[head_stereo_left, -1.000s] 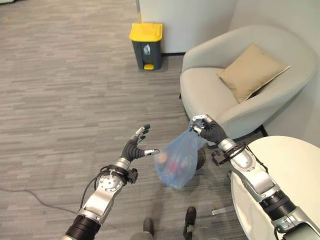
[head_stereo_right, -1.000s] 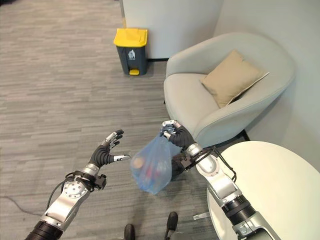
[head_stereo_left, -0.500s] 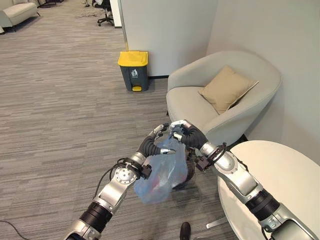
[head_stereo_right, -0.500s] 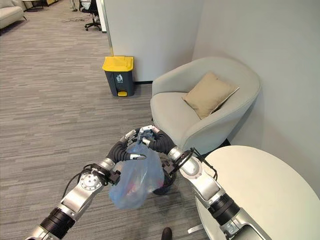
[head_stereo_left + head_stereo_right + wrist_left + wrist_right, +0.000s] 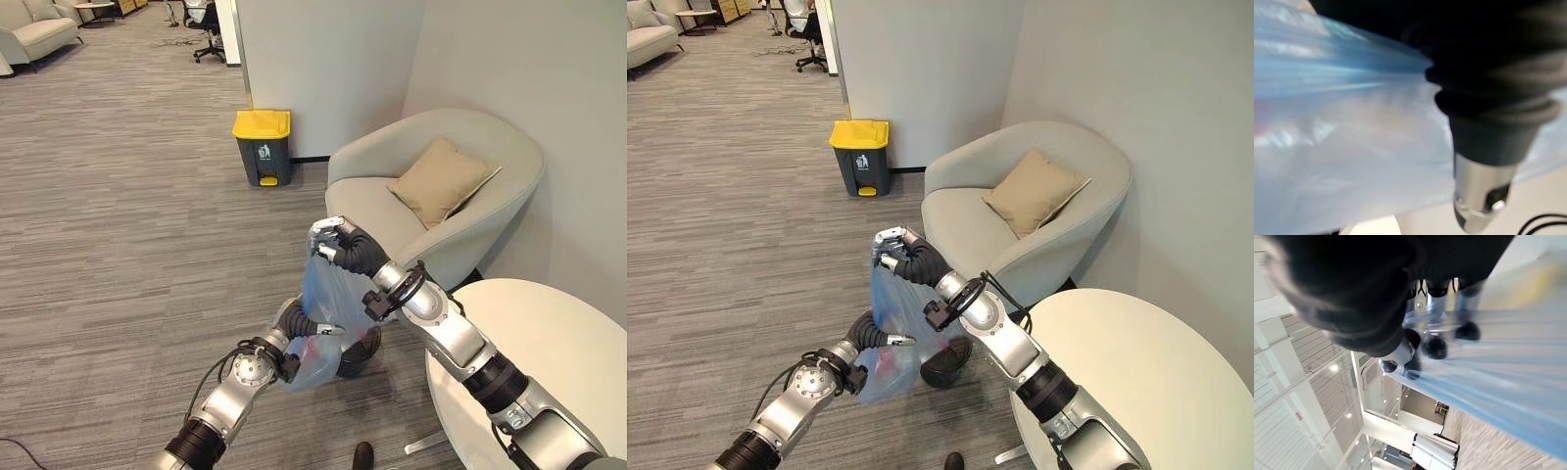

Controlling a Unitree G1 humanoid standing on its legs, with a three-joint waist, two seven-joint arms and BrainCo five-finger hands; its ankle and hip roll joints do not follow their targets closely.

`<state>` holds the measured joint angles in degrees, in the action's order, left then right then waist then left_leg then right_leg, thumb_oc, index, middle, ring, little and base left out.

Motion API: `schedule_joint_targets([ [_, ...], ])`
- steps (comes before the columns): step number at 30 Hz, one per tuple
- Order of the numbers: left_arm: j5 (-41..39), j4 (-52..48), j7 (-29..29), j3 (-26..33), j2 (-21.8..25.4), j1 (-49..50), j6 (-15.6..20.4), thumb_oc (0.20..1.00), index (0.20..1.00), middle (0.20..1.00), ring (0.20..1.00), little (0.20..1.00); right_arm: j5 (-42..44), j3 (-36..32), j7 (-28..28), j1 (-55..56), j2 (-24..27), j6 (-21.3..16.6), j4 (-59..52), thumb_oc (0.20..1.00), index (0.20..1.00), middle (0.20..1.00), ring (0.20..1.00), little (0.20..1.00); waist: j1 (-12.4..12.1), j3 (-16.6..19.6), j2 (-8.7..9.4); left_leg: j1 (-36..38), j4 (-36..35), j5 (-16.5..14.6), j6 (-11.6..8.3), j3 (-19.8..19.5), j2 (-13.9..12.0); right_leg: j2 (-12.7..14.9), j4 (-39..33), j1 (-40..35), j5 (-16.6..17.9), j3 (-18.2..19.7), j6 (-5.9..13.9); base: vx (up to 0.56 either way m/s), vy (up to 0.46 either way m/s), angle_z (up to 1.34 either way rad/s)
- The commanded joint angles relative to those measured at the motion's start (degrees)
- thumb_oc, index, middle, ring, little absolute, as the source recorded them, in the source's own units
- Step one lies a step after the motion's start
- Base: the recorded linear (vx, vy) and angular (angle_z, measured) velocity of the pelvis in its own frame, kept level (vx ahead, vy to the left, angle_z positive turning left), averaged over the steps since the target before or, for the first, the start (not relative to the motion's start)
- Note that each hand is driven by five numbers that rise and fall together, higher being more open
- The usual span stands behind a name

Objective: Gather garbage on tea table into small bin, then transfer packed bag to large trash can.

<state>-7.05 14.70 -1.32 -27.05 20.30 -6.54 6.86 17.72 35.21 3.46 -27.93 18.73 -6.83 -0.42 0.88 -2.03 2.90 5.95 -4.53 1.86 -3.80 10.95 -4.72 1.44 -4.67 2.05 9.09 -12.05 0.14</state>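
A translucent blue garbage bag point(image 5: 329, 294) with red and pale rubbish in its bottom hangs above the floor. My right hand point(image 5: 339, 246) is shut on the bag's gathered top and holds it up; its wrist view shows curled fingers point(image 5: 1435, 346) pinching the blue plastic point(image 5: 1498, 382). My left hand point(image 5: 297, 322) lies against the bag's lower bulge, and the plastic point(image 5: 1327, 122) hides part of it. The small black bin point(image 5: 364, 352) stands on the floor just behind the bag. The large grey trash can point(image 5: 263, 147) with a yellow lid stands by the far wall.
A light grey armchair point(image 5: 392, 181) with a tan cushion point(image 5: 443, 180) stands close on the right. The round white tea table point(image 5: 549, 352) is at lower right. Open grey floor point(image 5: 118, 225) stretches left toward the trash can. A white wall corner point(image 5: 333, 69) rises behind it.
My right hand has raised the bag's top. My left hand is now against the bag's lower part. The view has shifted slightly.
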Motion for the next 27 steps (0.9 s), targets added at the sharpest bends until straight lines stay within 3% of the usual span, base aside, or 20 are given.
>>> schedule_joint_targets([
  [1, 4.96, 3.90, 1.90, -3.49, -0.55, -6.01, 1.70, 1.000, 1.000, 1.000, 1.000, 1.000, 5.15, -0.95, -1.36, -10.16, -6.73, -3.95, -1.42, 0.200, 0.200, 0.200, 0.200, 0.200, -0.14, 0.28, 1.88, -1.32, -0.47, -4.31, 1.30, -1.75, 2.03, 1.41, 0.71, -4.92, -10.54, 2.73, 5.10, -0.01, 0.011, -0.06],
  [14, 7.02, 8.64, 9.15, -6.70, -6.13, -14.35, 0.48, 1.000, 1.000, 1.000, 1.000, 1.000, 9.08, 5.56, -2.15, -14.02, -14.22, -4.46, -1.32, 0.200, 0.200, 0.200, 0.200, 0.200, -0.55, -0.07, 2.73, -1.48, -0.47, -4.26, 1.54, -1.98, 2.18, 1.67, 0.95, -4.61, -10.39, 2.83, 4.96, 0.00, 0.002, -0.01],
  [15, 6.56, 9.05, 9.55, -6.90, -6.63, -15.16, 0.53, 0.664, 0.664, 0.664, 0.664, 0.664, 9.15, 5.94, -2.33, -14.33, -14.66, -4.50, -1.21, 0.200, 0.200, 0.200, 0.200, 0.200, -0.49, -0.09, 2.74, -1.48, -0.47, -4.26, 1.55, -2.00, 2.21, 1.69, 1.01, -4.56, -10.42, 2.80, 4.94, 0.00, 0.000, 0.00],
  [16, 6.56, 9.06, 9.55, -6.90, -6.63, -15.17, 0.53, 0.664, 0.664, 0.664, 0.664, 0.664, 9.15, 5.94, -2.33, -14.34, -14.66, -4.51, -1.20, 0.200, 0.200, 0.200, 0.200, 0.200, -0.49, -0.09, 2.74, -1.48, -0.47, -4.26, 1.55, -2.01, 2.21, 1.69, 1.01, -4.56, -10.42, 2.80, 4.94, 0.00, 0.000, 0.00],
  [17, 5.33, 9.25, 10.92, -7.02, -7.38, -17.37, 0.87, 0.200, 0.200, 0.200, 0.200, 0.200, 9.02, 6.31, -2.94, -14.87, -14.66, -4.70, -1.53, 0.200, 0.200, 0.200, 0.200, 0.200, -0.40, -0.09, 2.78, -1.57, -0.47, -4.20, 1.57, -2.08, 2.29, 1.73, 1.06, -4.52, -10.41, 2.84, 4.94, 0.00, 0.000, 0.00],
  [27, -0.15, 3.82, 13.16, -3.53, -6.18, -17.09, 2.68, 0.200, 0.200, 0.200, 0.200, 0.200, 4.92, 6.02, -3.34, -14.12, -11.25, -4.26, -2.24, 0.200, 0.200, 0.200, 0.200, 0.200, -0.25, -0.02, 2.67, -1.17, -0.47, -4.35, 1.72, -2.05, 2.49, 1.87, 0.73, -4.90, -10.25, 3.05, 5.06, 0.00, 0.000, 0.00],
])
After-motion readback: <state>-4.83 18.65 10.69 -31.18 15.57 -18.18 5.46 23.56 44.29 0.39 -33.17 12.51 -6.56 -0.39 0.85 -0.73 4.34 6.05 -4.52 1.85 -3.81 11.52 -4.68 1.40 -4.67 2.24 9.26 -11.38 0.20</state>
